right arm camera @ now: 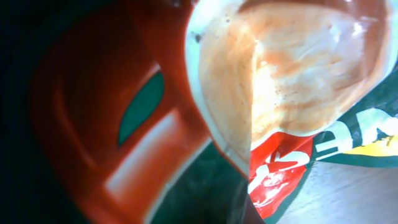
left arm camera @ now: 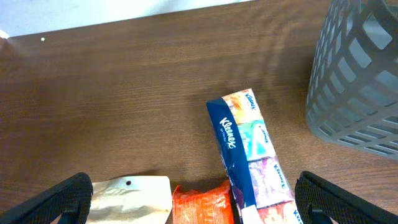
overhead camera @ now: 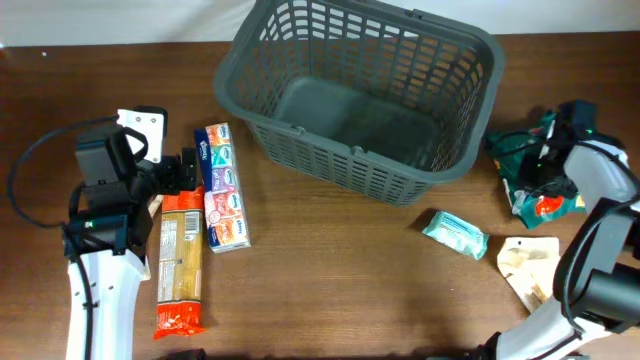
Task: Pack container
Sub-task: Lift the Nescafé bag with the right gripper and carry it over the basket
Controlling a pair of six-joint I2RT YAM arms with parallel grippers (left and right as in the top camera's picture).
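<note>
- The container, a dark grey lattice basket, stands at the far middle of the table. It sits slightly skewed, and only its bare base shows inside.
- A Kleenex multipack lies left of the basket, near it but apart. A long orange-ended packet lies just beside the multipack on its left.
- The left gripper hangs over the far ends of these two packs with its fingers spread wide, pinching nothing. In the left wrist view a beige packet with a hang hole lies beside the orange one.
- A small teal packet and a beige packet lie in front of the basket's right end, on open table.
- The right gripper is down on a crumpled green and red bag at the right edge, clear of the basket. The bag fills the right wrist view, so I cannot tell whether the jaws are pinching it.
- The tabletop is dark brown wood grain. A pale backdrop runs behind its far edge.
</note>
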